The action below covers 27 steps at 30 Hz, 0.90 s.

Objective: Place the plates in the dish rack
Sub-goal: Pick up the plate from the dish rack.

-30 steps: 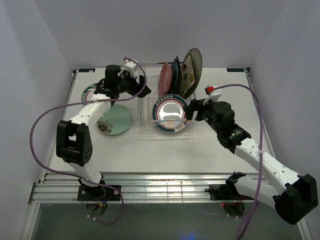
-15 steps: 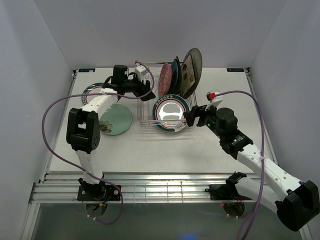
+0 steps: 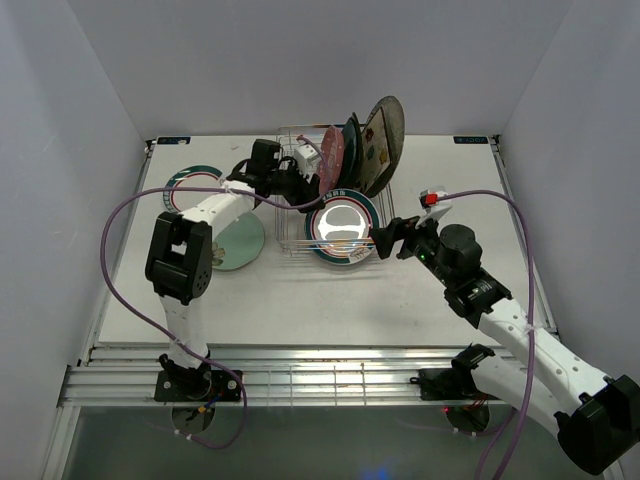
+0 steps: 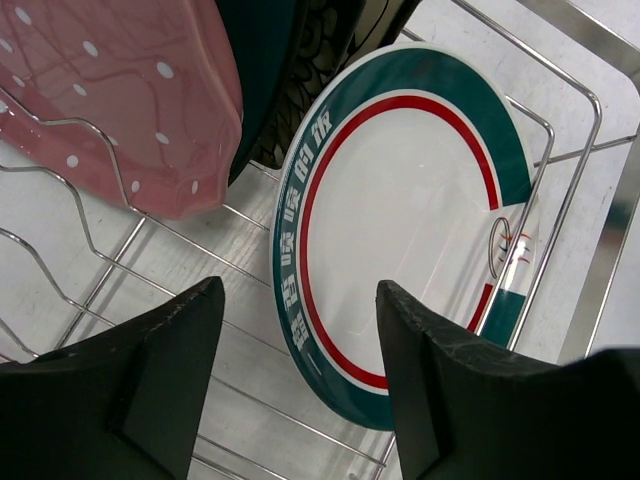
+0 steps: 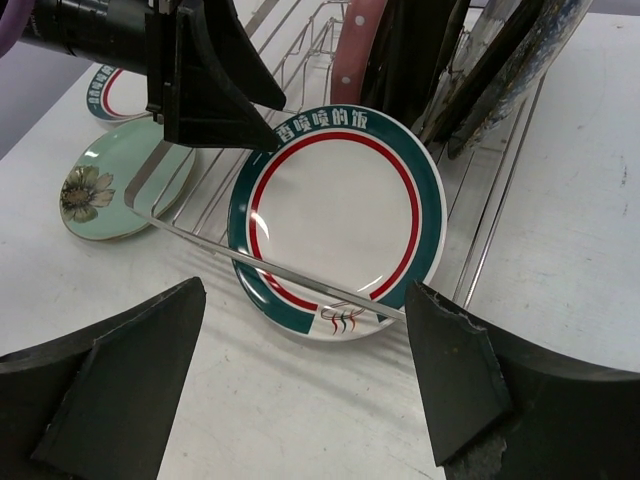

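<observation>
Top external view: we see white teal-rimmed plate [image 3: 341,228] lying in near end of dish rack [image 3: 291,226], other plates [image 3: 331,152] upright behind it; left claw [image 4: 300,300], right claw [image 5: 305,298] both spread wide, empty.

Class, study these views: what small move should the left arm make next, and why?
Probably ease the left gripper down so its open jaws straddle the rim of the teal-rimmed plate. That plate lies slanted in the dish rack against its front rail, not upright like the pink dotted plate behind it.
</observation>
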Tool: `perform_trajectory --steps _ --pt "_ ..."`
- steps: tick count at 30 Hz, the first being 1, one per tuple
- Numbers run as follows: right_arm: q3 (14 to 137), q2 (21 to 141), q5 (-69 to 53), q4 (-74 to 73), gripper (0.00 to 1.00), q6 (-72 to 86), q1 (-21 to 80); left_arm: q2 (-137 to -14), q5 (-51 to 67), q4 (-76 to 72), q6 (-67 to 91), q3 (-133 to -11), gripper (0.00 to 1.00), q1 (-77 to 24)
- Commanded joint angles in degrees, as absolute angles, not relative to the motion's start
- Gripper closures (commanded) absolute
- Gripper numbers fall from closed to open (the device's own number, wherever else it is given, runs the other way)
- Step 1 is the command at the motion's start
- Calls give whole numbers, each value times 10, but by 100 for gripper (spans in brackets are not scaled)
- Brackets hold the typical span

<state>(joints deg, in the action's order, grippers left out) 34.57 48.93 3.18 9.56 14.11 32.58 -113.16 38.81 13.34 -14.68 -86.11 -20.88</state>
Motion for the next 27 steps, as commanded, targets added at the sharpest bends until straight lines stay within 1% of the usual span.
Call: perform_trajectory --steps 1,5,7,8,11,12,14,15,17,18,21,22,27 --pt "338 474 29 119 14 148 323 -1141 360 124 -160 -874 29 -220" --pt "331 465 27 119 14 150 323 -1150 351 120 -149 -874 36 -226" --pt "330 460 27 118 14 150 323 -1149 335 114 -148 -871 37 -229" --pt "328 457 28 118 13 150 323 -1148 329 111 -148 -868 41 -230" --pt "328 455 27 119 14 150 323 -1150 311 105 -150 -868 47 -233" --pt "328 454 27 118 13 150 323 -1151 311 105 -150 -868 52 -233" --pt "328 455 27 118 13 151 323 -1153 311 107 -153 -868 57 -234" --pt "328 456 27 119 13 151 323 -1153 311 108 -153 -867 65 -234" --pt "328 457 30 119 13 152 323 -1152 312 109 -154 -867 74 -234" --pt "328 458 31 118 13 152 323 -1150 312 110 -154 -867 83 -235" --pt "329 461 33 119 13 152 323 -1144 316 112 -154 -866 97 -235" --pt "330 461 35 118 13 152 322 -1142 317 112 -152 -867 100 -234" --pt "337 470 45 119 13 149 322 -1125 324 119 -151 -869 100 -234"
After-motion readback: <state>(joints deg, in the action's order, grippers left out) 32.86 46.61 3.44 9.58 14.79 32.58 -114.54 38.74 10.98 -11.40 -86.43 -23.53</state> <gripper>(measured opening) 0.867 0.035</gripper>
